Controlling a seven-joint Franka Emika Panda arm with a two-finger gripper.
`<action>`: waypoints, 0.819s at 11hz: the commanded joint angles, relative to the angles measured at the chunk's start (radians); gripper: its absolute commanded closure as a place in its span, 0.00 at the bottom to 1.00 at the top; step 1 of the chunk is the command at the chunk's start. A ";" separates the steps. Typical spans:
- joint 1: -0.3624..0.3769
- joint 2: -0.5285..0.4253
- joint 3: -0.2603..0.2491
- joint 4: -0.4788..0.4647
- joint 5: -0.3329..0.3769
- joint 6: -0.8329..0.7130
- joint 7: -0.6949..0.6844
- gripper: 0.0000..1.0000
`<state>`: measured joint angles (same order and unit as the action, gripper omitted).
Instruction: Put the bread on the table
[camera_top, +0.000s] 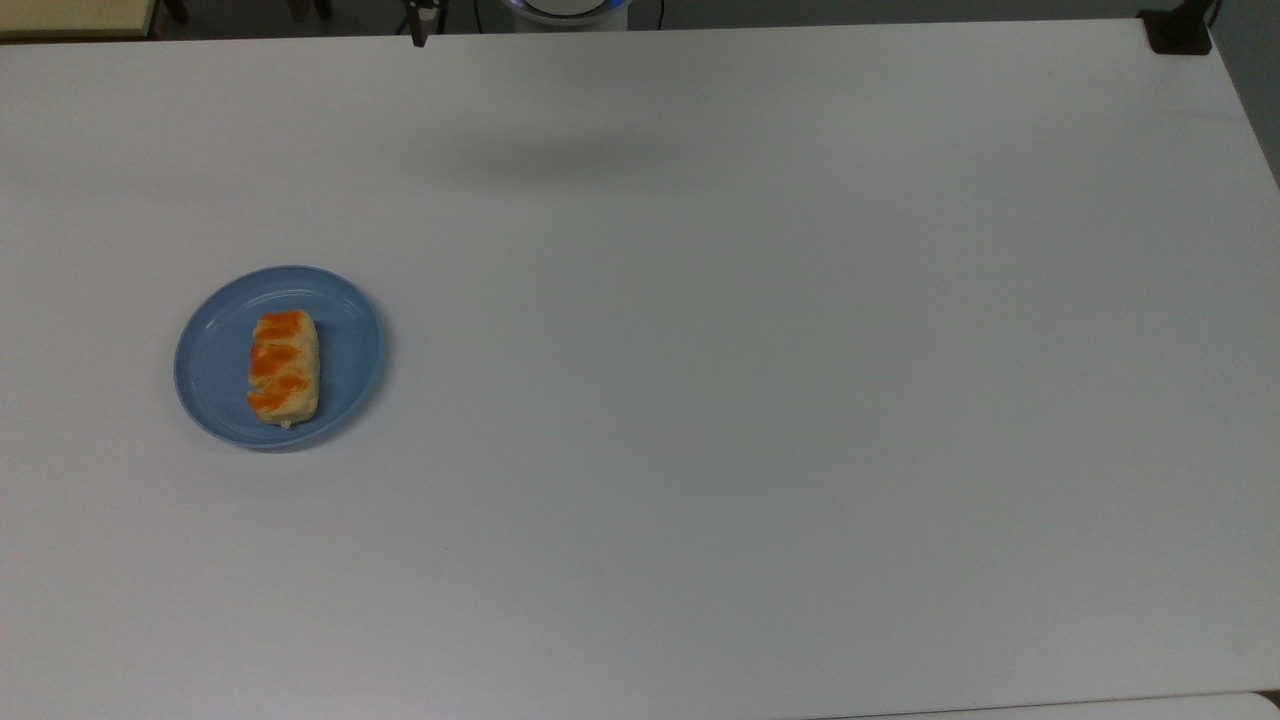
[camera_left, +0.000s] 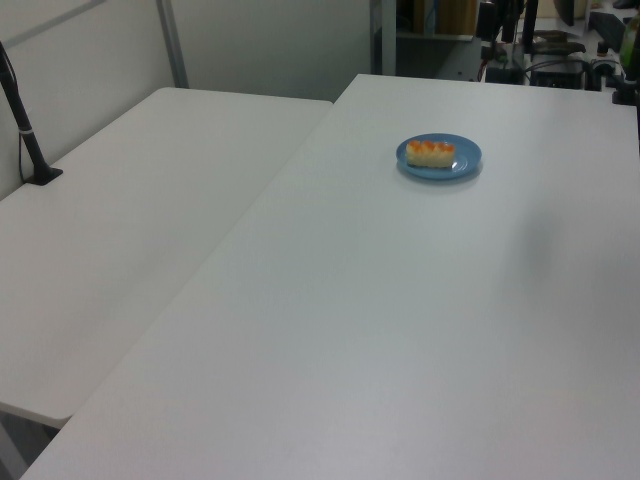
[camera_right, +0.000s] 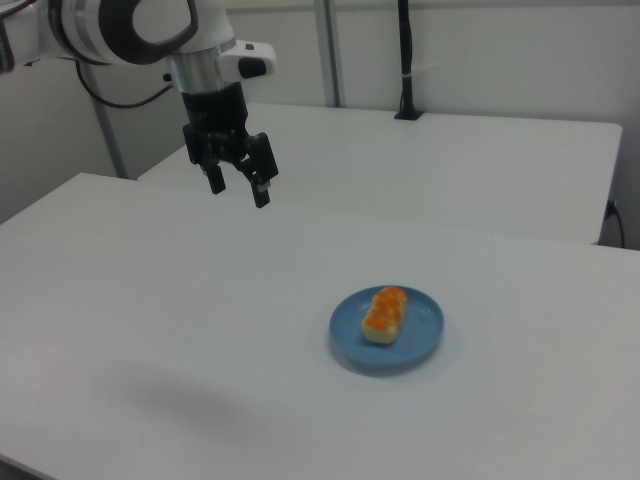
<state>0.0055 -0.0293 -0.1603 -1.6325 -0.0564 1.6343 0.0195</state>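
Observation:
The bread (camera_top: 284, 367) is a pale-yellow bun with orange patches, lying on a round blue plate (camera_top: 345, 350) toward the top view's left. It also lies on the plate (camera_left: 466, 160) as the bread (camera_left: 430, 153) in the left view, and in the right view as the bread (camera_right: 384, 313) on the plate (camera_right: 425, 332). The white table (camera_top: 750, 400) (camera_left: 400, 320) (camera_right: 150, 300) carries the plate. My gripper (camera_right: 238, 192) hangs open and empty well above the table, up and to the right view's left of the bread. One fingertip (camera_top: 419, 37) pokes in at the top view's upper edge.
A second white table (camera_left: 130, 200) (camera_right: 450, 160) adjoins this one, with a black post (camera_left: 25, 130) (camera_right: 405, 60) standing on it. A black clamp (camera_top: 1180, 30) sits at the top view's upper right corner. The robot base (camera_top: 565, 8) is at the far edge.

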 joint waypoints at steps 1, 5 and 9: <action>0.014 -0.034 -0.015 0.000 -0.002 -0.057 -0.053 0.00; 0.031 -0.029 -0.012 -0.004 -0.010 -0.074 -0.055 0.00; 0.030 0.005 -0.051 0.000 -0.011 -0.010 -0.150 0.00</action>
<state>0.0191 -0.0328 -0.1619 -1.6338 -0.0565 1.5836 -0.0791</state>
